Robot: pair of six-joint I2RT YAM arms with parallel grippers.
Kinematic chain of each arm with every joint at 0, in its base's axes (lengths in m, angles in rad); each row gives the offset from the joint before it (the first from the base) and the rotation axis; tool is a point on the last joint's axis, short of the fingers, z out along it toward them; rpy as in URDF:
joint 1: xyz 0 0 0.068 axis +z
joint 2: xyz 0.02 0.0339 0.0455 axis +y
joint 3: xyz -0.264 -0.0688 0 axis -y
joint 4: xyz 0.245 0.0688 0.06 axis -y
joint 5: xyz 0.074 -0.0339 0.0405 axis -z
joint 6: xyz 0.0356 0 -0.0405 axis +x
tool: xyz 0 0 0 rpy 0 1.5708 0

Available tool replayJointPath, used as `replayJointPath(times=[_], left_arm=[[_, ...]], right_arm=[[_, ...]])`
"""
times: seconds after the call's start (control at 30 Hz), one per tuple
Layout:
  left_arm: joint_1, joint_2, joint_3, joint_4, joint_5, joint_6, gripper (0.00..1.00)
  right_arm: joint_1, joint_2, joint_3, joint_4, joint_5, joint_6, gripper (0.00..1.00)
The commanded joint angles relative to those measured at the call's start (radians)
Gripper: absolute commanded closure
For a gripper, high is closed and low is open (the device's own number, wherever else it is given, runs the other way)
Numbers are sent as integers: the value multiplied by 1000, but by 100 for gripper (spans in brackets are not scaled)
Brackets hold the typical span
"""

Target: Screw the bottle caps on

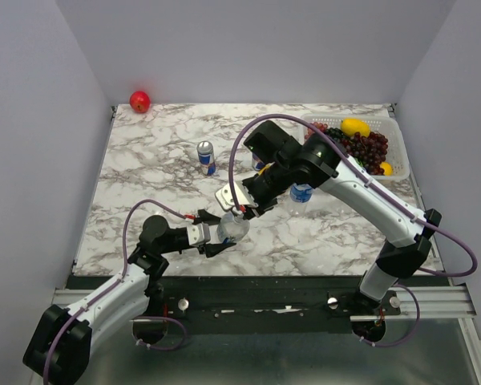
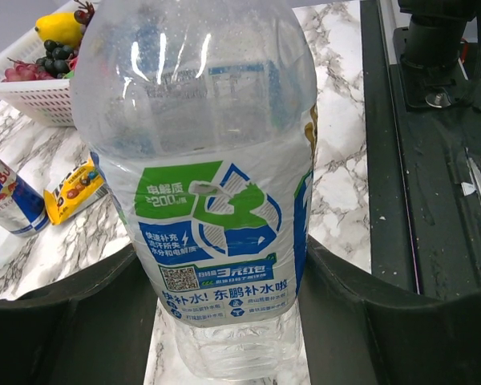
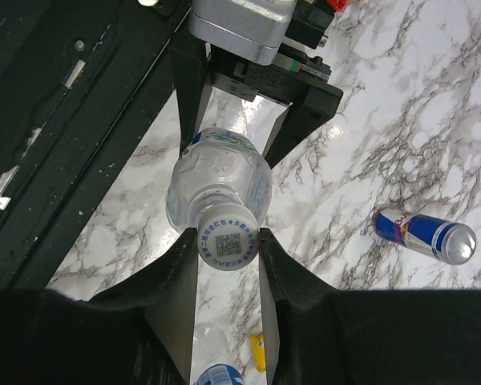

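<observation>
A clear bottle [image 1: 233,228] with a blue-and-white label is held up near the table's front edge. My left gripper [image 1: 218,234] is shut on its lower body; in the left wrist view the bottle [image 2: 208,160] fills the space between the fingers [image 2: 361,313]. My right gripper [image 1: 242,212] comes down from above and is shut on the whitish cap [image 3: 228,245], which sits on the bottle's neck [image 3: 218,191]. A second bottle [image 1: 301,192] stands behind the right arm; it also shows in the right wrist view [image 3: 216,374]. No other caps are in view.
A blue-and-silver can [image 1: 206,158] stands mid-table, also seen in the right wrist view [image 3: 425,233]. A yellow snack pack [image 2: 76,188] lies near it. A white fruit basket [image 1: 397,136] is at the back right, a red apple [image 1: 139,101] at the back left.
</observation>
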Motion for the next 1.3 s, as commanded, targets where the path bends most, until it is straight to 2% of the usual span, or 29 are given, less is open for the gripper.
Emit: replayJointPath(times=[0.0, 0.6, 0.7, 0.83, 1.03, 1.27], left_arm=[[-7, -2, -6, 37, -29, 18, 100], [-17, -6, -19, 79, -51, 14, 100], [-20, -15, -25, 102, -94, 24, 100], [-27, -55, -37, 108, -222, 45, 100], [-27, -60, -46, 111, -226, 50, 100], [-27, -31, -37, 135, -254, -19, 100]], right_arm=[[9, -5, -19, -192, 16, -9, 73], [21, -7, -47, -191, 31, 18, 73], [23, 0, -53, -191, 28, 52, 73], [23, 15, -52, -191, 39, 103, 73], [23, 59, -24, -191, 93, 198, 73], [23, 69, -18, -177, 97, 224, 73]])
